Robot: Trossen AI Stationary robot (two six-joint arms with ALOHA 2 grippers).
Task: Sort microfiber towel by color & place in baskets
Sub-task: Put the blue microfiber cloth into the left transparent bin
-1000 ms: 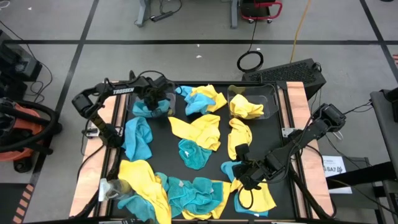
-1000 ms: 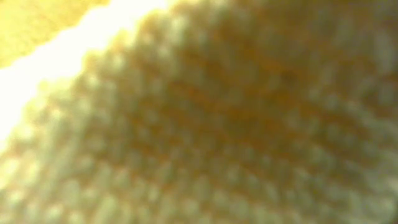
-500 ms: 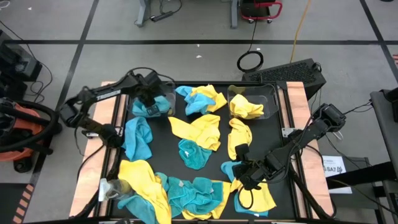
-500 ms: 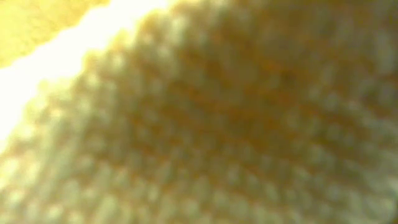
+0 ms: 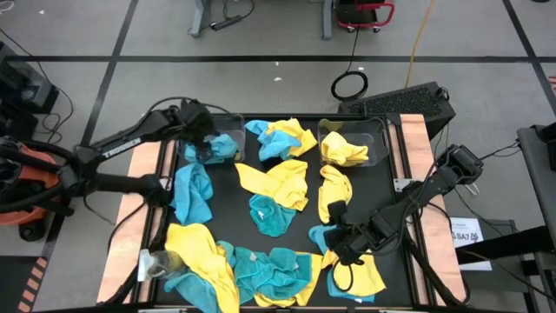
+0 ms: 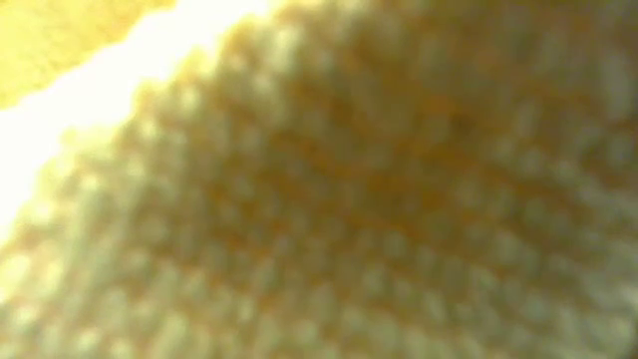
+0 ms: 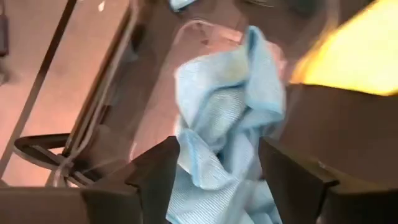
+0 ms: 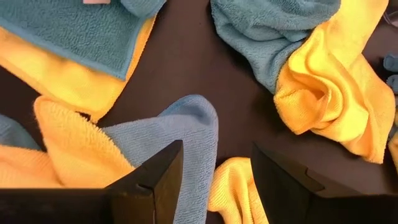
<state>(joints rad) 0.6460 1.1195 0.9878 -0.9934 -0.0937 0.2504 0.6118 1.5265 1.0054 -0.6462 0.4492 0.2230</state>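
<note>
Released since a second ago, a teal towel (image 5: 217, 149) now lies in the clear left basket (image 5: 233, 136) at the surface's (image 5: 313, 187) far edge, the left end effector (image 5: 198, 137) spread wide just beside it, while the right end effector (image 5: 340, 254) hovers part-open over mixed towels near the front.
</note>
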